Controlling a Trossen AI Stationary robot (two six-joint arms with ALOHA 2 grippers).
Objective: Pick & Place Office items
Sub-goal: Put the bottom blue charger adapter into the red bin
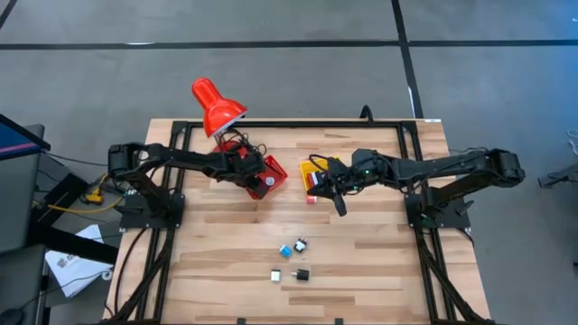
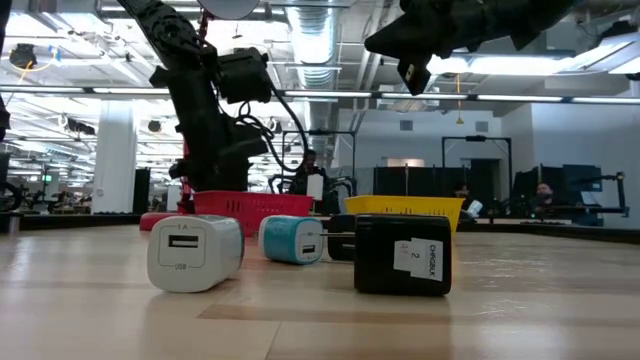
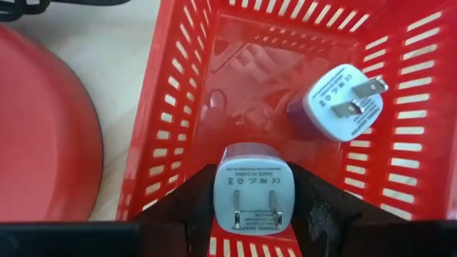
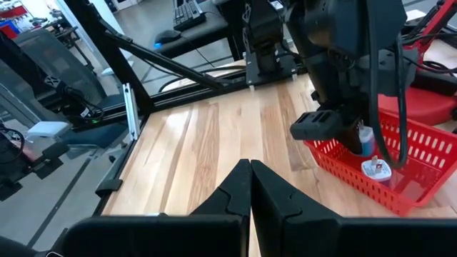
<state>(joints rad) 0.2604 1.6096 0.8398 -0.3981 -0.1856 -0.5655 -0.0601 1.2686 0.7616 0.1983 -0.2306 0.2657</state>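
While the left gripper (image 3: 251, 214) hangs inside the red basket (image 1: 271, 174) at centre-left of the high view, its fingers (image 3: 189, 207) clamp a pale blue charger plug (image 3: 251, 196), prongs outward. A second plug (image 3: 335, 107) lies on the basket floor. Right gripper (image 4: 250, 187): fingers pressed together, empty, above the yellow basket (image 1: 318, 169) near centre. Four loose items on the worktop (image 1: 361, 262), lower centre: white charger (image 2: 195, 252), cyan charger (image 2: 293, 239), black block (image 2: 403, 255), another black piece (image 1: 301, 244).
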